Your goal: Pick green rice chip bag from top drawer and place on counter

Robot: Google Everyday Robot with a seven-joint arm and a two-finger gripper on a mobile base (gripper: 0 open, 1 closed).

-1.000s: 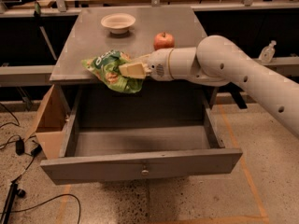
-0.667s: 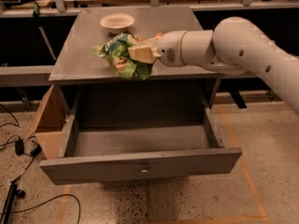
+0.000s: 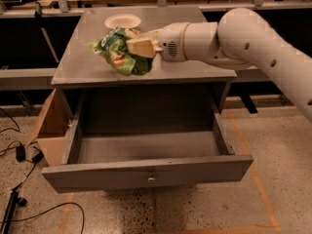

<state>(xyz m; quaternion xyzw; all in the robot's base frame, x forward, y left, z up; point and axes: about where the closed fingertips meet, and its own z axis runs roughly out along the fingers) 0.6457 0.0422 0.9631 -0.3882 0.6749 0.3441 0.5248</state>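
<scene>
You had the tool (image 3: pixel 135 47) clamped on the green rice chip bag (image 3: pixel 119 52), its tan fingers (image 3: pixel 144 48) pinching the bag's right side. The bag sat over the desk (image 3: pixel 73 65), left of the middle and nearer the front edge than the back. Whether it touched the surface, I cannot tell. Its long axis ran slantwise, one end pointing toward the back-left corner and the other toward the front edge. A white bowl (image 3: pixel 123 21) stood just behind it, by the back edge. Below the front edge, the top drawer (image 3: pixel 146 172) hung pulled out.
</scene>
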